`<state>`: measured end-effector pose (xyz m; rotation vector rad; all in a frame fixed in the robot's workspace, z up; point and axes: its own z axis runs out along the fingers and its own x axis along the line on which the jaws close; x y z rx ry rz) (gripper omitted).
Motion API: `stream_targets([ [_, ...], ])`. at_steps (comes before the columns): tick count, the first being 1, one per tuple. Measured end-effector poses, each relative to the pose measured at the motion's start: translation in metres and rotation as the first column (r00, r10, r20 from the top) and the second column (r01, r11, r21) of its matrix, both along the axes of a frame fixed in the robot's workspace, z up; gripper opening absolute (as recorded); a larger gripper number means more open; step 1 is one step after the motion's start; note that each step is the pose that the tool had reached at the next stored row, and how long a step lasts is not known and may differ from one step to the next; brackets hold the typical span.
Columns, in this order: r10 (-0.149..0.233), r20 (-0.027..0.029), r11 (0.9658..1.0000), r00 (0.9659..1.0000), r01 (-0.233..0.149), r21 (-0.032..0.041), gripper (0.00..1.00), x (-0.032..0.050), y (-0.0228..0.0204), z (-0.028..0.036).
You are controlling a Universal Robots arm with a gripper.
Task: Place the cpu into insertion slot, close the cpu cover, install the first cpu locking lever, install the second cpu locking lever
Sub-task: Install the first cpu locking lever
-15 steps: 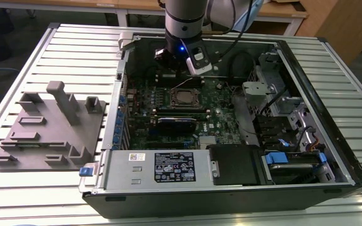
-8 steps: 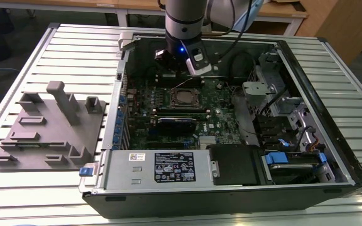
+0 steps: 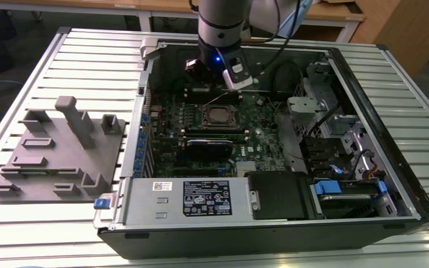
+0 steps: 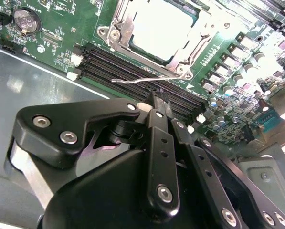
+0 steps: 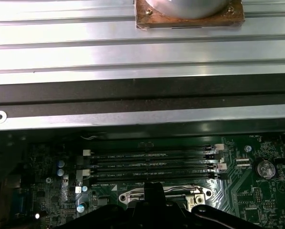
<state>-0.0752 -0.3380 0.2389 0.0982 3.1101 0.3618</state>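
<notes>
Cpu: the small flat square cpu (image 4: 163, 28), dull silver-grey on top, lies level in its socket, as far as I can read it from here.
Cpu cover: the thin silvery metal cpu cover (image 4: 117, 24) lies flat around the chip, whose top shows through the square window.
Insertion slot: the square, silvery-rimmed insertion slot (image 3: 207, 117) sits mid-board in the exterior view, beneath chip and cover.
Locking lever: one thin silver wire locking lever (image 4: 137, 81) stands lifted off the board beside the socket, crossing over the long black memory slots (image 4: 118, 67).
Gripper: my black gripper (image 4: 155, 98) has its fingers drawn together, with no gap that I can see and nothing between them. The tips are just beside the lever wire, and I cannot tell whether they touch it.
Gripper to cpu: in the exterior view the gripper hangs near the cpu, at its 12 o'clock, over the memory slots.
Arm: the grey cylindrical arm (image 3: 222, 22) comes down from the 12 o'clock edge, wrist roughly vertical.
Board: green circuit board (image 4: 56, 43).
Case: the open black-and-silver computer case (image 3: 363, 72) lies on its side on the slatted aluminium table (image 3: 87, 50).
Fixture: a grey plastic fixture block (image 3: 58, 151) sits at the case's 9 o'clock, well apart from the gripper.
</notes>
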Motion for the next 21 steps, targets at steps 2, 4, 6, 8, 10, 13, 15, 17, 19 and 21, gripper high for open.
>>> stream_targets([
  [2, 0.0, 0.0, 1.0, 1.0, 0.0, 0.0, 0.1, 0.0007, 0.0, 0.0],
  [4, 0.0, 0.0, 1.0, 1.0, 0.0, 0.0, 0.1, 0.001, 0.0, 0.0],
  [6, 0.0, 0.0, 1.0, 1.0, 0.0, 0.0, 0.1, 0.0011, 0.0, -0.0001],
  [8, 0.0, 0.0001, 1.0, 1.0, 0.0, 0.0003, 0.1, 0.0011, 0.0, -0.0001],
  [10, 0.0, 0.0, 1.0, 1.0, 0.0, 0.0096, 0.1, 0.0012, 0.0, -0.0004],
  [13, 0.0, 0.0, 0.9998, 1.0, 0.0, 0.0211, 0.1, 0.0011, 0.0, -0.0006],
  [15, 0.0, 0.0003, 0.9997, 1.0, 0.0, 0.0235, 0.1, 0.0012, 0.0, -0.0013],
  [17, 0.0, 0.0001, 0.9997, 1.0, 0.0, 0.0232, 0.1, 0.0011, -0.0001, -0.0028],
  [19, 0.0, 0.0004, 0.9997, 1.0, 0.0, 0.0232, 0.1, 0.0012, -0.0001, -0.0046],
  [21, 0.0, 0.0013, 0.9997, 1.0, 0.0, 0.0232, 0.1, 0.0012, -0.0001, -0.0066],
])
